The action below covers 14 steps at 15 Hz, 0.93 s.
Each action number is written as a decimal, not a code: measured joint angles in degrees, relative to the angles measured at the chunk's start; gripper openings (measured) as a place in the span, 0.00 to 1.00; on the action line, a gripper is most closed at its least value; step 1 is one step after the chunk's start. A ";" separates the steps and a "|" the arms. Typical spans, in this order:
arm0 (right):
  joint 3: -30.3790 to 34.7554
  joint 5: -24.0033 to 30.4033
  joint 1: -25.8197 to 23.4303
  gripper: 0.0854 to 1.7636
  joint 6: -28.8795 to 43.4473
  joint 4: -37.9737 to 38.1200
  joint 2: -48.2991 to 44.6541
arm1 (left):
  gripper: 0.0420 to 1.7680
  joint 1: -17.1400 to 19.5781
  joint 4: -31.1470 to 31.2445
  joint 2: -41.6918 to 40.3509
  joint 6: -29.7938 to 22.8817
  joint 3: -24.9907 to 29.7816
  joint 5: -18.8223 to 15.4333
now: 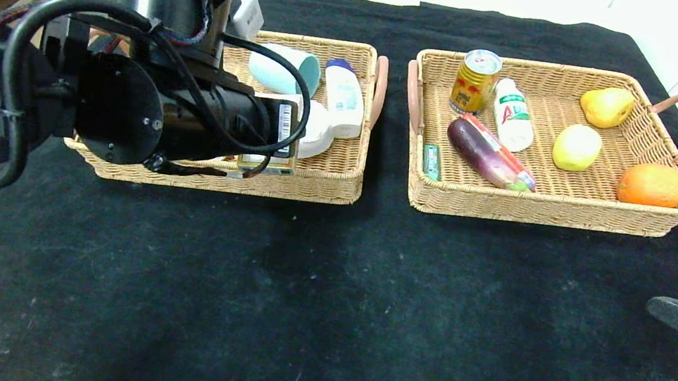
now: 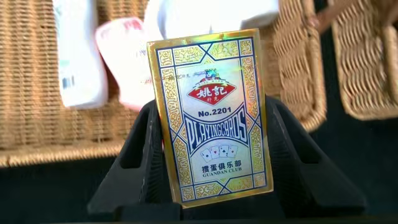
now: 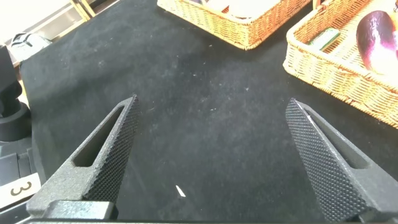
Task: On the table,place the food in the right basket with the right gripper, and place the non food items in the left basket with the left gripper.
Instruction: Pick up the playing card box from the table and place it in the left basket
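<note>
My left gripper (image 2: pixel 211 106) is shut on a gold and blue playing-card box (image 2: pixel 211 118) and holds it over the front part of the left basket (image 1: pixel 313 187). The box also shows under the arm in the head view (image 1: pixel 272 137). That basket holds a teal cup (image 1: pixel 282 70), a white bottle (image 1: pixel 344 97) and a white pouch (image 1: pixel 318 130). The right basket (image 1: pixel 537 211) holds a can (image 1: pixel 475 81), a small drink bottle (image 1: pixel 512 115), an eggplant (image 1: pixel 479 151), a sausage (image 1: pixel 507 153), a pear (image 1: pixel 606 107), a yellow fruit (image 1: pixel 577 147), an orange (image 1: pixel 651 185) and a green pack (image 1: pixel 431 161). My right gripper (image 1: pixel 640 369) is open and empty at the near right.
The two wicker baskets stand side by side at the back of the black tablecloth (image 1: pixel 326 292). The left arm covers the left half of the left basket. In the right wrist view the open right gripper (image 3: pixel 212 102) hangs over bare cloth, with both baskets beyond it.
</note>
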 joint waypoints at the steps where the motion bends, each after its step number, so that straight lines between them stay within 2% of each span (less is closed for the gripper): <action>1: 0.00 -0.02 0.00 0.97 -0.02 -0.05 0.00 | 0.56 1.12 0.04 0.91 0.68 -1.27 -0.23; 6: 0.02 0.00 0.11 0.97 -0.04 0.04 0.00 | 0.56 6.53 -0.02 5.88 3.55 -8.07 -3.47; 11: 0.24 0.00 0.20 0.97 -0.09 0.01 0.00 | 0.56 8.27 -0.07 8.85 3.61 -10.89 -4.22; 14: 0.39 0.00 0.72 0.97 -0.09 0.04 0.10 | 0.68 8.51 -0.10 9.42 3.63 -11.19 -4.23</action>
